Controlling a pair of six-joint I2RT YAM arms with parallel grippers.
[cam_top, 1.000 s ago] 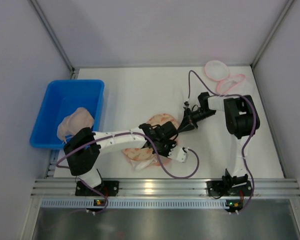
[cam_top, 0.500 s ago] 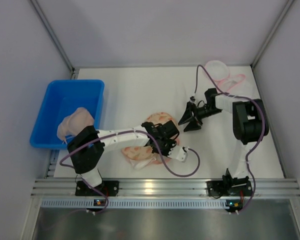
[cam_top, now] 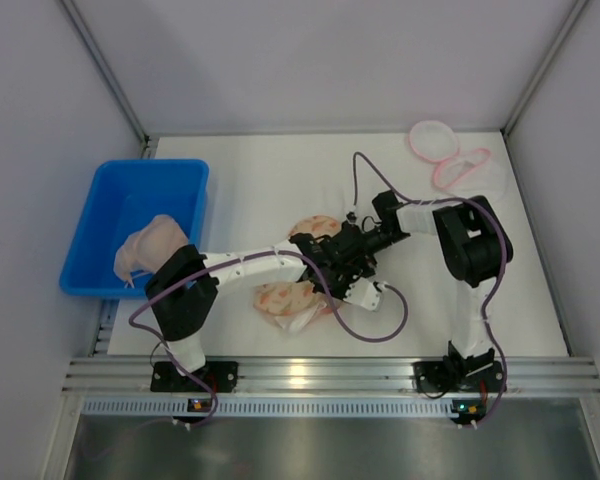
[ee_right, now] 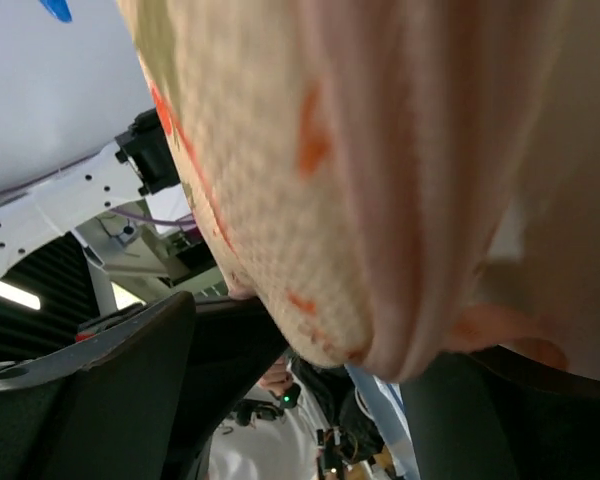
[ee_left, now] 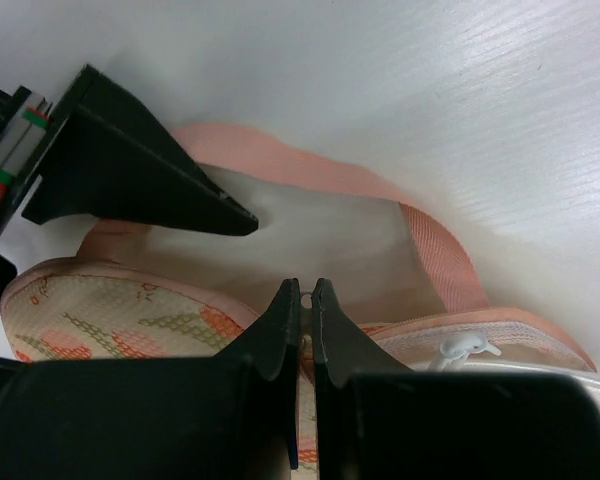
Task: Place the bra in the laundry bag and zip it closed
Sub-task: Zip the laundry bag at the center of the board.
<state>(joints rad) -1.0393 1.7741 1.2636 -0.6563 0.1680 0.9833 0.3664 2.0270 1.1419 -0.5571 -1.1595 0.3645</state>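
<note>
The left fingers (ee_left: 305, 296) are pinched together on the rim of the laundry bag (ee_left: 130, 305), which lies with its mouth open on the tabletop (cam_top: 250, 190) between the arms. The right fingers (cam_top: 352, 248) stand spread, with the bag's patterned mesh bulging between them. Whether the bra is inside cannot be told. Farther left, a peach garment (cam_top: 152, 245) sits in a blue bin (cam_top: 92, 225).

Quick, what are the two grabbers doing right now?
Left gripper: closed, pinching the edge of the bag.
Right gripper: open, with the bag between its fingers.
</note>
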